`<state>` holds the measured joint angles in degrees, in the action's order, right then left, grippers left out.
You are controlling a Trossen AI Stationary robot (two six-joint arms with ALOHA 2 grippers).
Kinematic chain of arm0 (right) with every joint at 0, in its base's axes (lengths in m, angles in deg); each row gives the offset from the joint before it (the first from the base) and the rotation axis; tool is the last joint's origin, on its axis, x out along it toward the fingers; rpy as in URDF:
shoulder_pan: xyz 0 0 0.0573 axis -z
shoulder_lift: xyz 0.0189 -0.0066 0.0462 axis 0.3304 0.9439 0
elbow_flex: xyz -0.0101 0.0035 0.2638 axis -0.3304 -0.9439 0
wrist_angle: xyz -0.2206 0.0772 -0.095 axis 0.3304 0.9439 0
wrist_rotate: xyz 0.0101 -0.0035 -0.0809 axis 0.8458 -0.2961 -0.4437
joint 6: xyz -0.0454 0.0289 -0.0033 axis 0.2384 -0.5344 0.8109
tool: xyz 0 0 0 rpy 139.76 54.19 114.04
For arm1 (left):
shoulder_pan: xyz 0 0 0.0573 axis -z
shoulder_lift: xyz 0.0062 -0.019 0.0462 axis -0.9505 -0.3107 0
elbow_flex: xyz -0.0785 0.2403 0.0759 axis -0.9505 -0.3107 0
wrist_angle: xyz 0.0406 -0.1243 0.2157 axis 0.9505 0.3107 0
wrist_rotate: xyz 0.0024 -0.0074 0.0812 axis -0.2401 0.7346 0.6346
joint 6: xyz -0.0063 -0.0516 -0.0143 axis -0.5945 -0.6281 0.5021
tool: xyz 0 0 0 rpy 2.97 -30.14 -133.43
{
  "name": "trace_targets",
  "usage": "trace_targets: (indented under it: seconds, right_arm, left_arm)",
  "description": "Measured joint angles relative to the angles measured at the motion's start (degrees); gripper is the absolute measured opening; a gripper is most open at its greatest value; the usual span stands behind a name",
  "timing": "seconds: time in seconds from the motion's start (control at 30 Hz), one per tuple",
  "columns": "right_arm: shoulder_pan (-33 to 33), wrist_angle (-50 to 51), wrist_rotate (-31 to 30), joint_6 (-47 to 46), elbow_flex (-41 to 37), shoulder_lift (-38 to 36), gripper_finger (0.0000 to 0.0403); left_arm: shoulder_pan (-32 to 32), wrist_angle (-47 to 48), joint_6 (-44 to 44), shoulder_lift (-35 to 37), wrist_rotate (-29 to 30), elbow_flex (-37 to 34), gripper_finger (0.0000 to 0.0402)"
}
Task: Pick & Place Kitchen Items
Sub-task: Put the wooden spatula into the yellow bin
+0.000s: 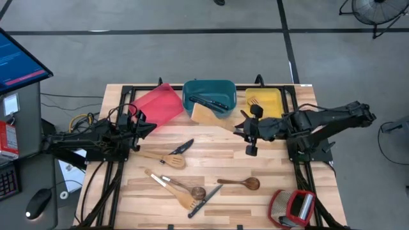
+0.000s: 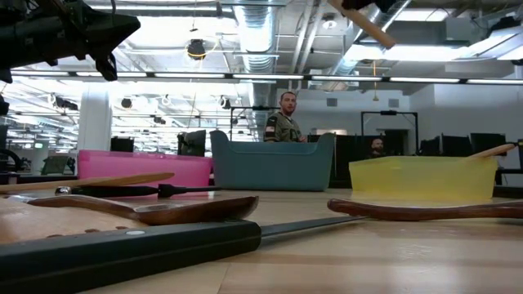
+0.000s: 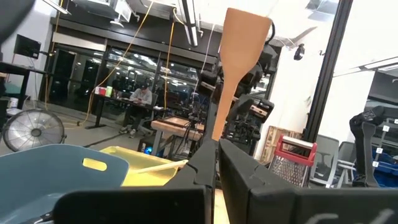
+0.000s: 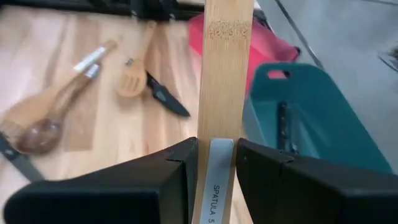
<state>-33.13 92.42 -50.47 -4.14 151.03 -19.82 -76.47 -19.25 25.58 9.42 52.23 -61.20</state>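
A robotics lab in an open industrial office: exposed ceiling ducts and strip lights, a grey floor, monitors on desks, a seated person, a standing fan

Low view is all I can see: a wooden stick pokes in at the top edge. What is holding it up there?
Observer: The right gripper is shut on the handle of a wooden spatula.
Operator: Where is it over the table?
Observer: Seen from above, its blade overlaps the front rim of the teal tray.
Operator: Is anything in that tray?
Observer: Black-handled knives lie in it.
Operator: And the other arm?
Observer: The left gripper is shut and empty, beside the red tray.
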Motion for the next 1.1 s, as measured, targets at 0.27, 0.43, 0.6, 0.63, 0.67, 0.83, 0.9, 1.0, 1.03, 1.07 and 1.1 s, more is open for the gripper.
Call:
trace_targets:
  seconds: [0.27, 0.43, 0.6, 0.63, 0.67, 0.83, 0.9, 1.0, 1.03, 1.07, 1.1]
  right_arm:
    - [4.12, -19.14, 12.17, 4.60, -9.17, -3.11, 0.0088]
    - [5.41, -31.72, 18.34, 4.59, -16.96, -5.66, 0.0088]
    - [5.22, -44.51, 20.07, 4.60, -24.39, -8.19, 0.0088]
    - [5.26, -47.18, 20.89, 4.58, -25.89, -8.64, 0.0088]
    - [5.28, -50.70, 21.66, 4.58, -27.25, -8.99, 0.0088]
    - [5.14, -62.12, 24.13, 4.58, -33.14, -10.86, 0.0088]
    - [4.78, -65.04, 24.18, 4.58, -34.78, -11.57, 0.0088]
    - [4.46, -68.08, 25.21, 4.58, -36.76, -12.80, 0.0088]
    - [4.41, -68.06, 26.09, 4.58, -37.04, -13.14, 0.0088]
    - [4.41, -68.05, 26.99, 4.57, -37.22, -13.46, 0.0088]
    - [4.24, -68.31, 27.58, 4.36, -37.40, -13.69, 0.0088]
  left_arm:
    - [0.00, -0.14, 0.00, 0.00, 0.00, 0.00, 0.0003]
    - [-0.01, -0.18, 0.02, 0.00, -0.01, 0.02, 0.0003]
    - [0.01, -0.16, 0.01, 0.00, -0.02, 0.00, 0.0003]
    - [0.01, -0.16, 0.02, 0.00, -0.01, 0.00, 0.0003]
    - [0.01, -0.16, 0.01, 0.00, 0.00, 0.00, 0.0003]
    - [0.01, -0.17, 0.01, 0.00, 0.00, 0.00, 0.0003]
    - [0.01, -0.16, 0.02, 0.00, -0.02, 0.00, 0.0003]
    - [0.01, -0.18, 0.02, 0.00, -0.02, 0.00, 0.0003]
    - [0.00, -0.16, 0.01, 0.00, -0.01, 0.00, 0.0003]
    - [0.01, -0.18, 0.01, 0.00, -0.01, 0.01, 0.0003]
    - [0.00, -0.18, 0.01, 0.00, -0.01, 0.01, 0.0003]
